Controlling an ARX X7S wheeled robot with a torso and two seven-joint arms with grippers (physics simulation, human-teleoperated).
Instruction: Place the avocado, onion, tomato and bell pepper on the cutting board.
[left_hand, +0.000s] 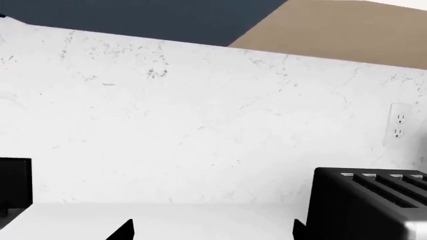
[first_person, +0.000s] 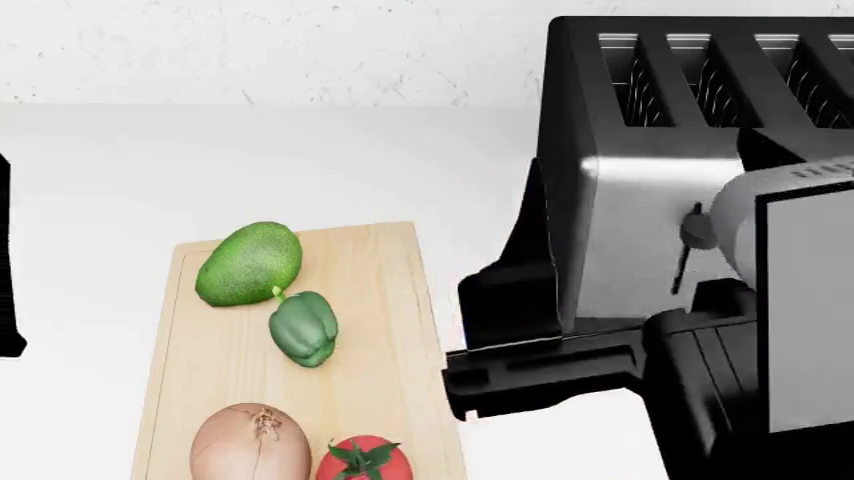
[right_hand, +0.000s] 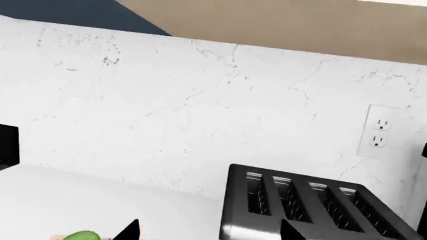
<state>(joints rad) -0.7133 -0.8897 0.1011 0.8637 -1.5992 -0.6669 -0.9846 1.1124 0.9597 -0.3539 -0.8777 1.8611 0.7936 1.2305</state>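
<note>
Now the avocado (first_person: 250, 264), bell pepper (first_person: 304, 327), onion (first_person: 250, 443) and tomato (first_person: 363, 459) all lie on the cutting board (first_person: 378, 340); both grippers' fingertips stand spread apart, holding nothing.

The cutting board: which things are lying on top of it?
On the cutting board lie the avocado, bell pepper, onion and tomato. Its near end is out of frame.

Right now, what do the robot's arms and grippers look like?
The right arm has a pale grey rounded casing and a flat grey panel over black blocky parts. Each wrist view shows only two black wedge-shaped fingertips: left gripper, right gripper. No cables or markings show.
</note>
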